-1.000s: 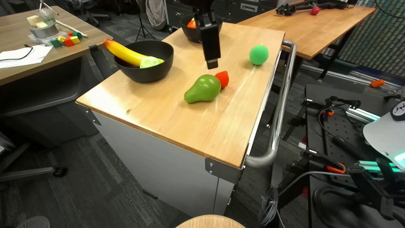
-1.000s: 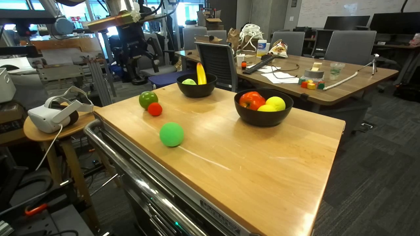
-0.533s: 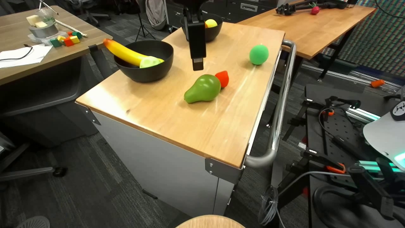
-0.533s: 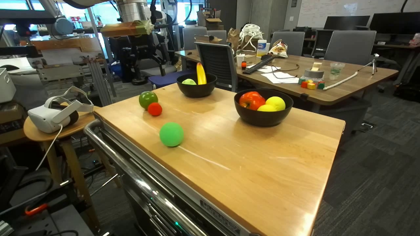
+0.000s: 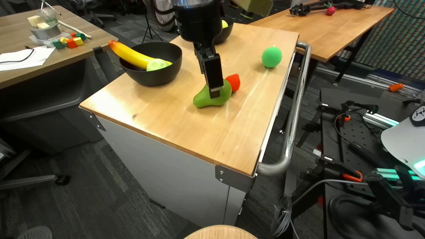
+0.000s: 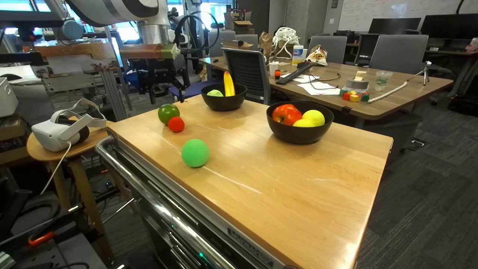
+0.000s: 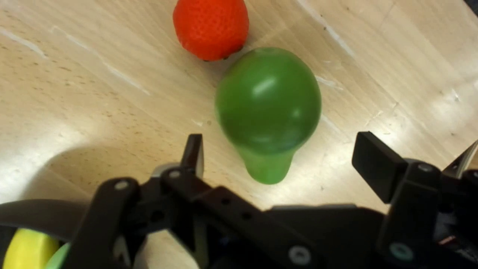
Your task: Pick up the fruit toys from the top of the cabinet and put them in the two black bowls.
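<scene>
Across an exterior view, a white plastic headset (image 6: pixel 56 135) rests on a round light-wood stool (image 6: pixel 44 155). Next comes the polished metal rail handle (image 6: pixel 164 211) along the cabinet (image 6: pixel 298 186), whose flat, pale wooden top is glossy and scratched. Over the top's left part hangs the black two-fingered gripper (image 6: pixel 167 98), jaws spread wide above a glossy green plastic pear (image 6: pixel 168 113). Just beside the pear sits a small, dimpled red toy fruit (image 6: pixel 176 124); whether they touch, I cannot tell. Nearer the rail lies a matt bright-green ball (image 6: pixel 195 153). Farther back, a round black bowl (image 6: pixel 224 105) holds a long yellow plastic banana (image 6: pixel 229 85), its end above the rim, and a pale green toy (image 6: pixel 215 93), with a grey-backed office chair (image 6: pixel 246 69) behind. To the right, a second round black bowl (image 6: pixel 298 133) holds a shiny red toy (image 6: pixel 286 114) and two yellow toys (image 6: pixel 313 117). Beyond, a brown wooden table (image 6: pixel 409 98) bears white papers (image 6: pixel 317 89), coloured blocks (image 6: pixel 354 98) and a grey tape roll (image 6: pixel 357 85); farther off are dark monitors (image 6: pixel 395 26), a whiteboard (image 6: pixel 368 10) and, at right, grey carpet (image 6: pixel 422 194).
</scene>
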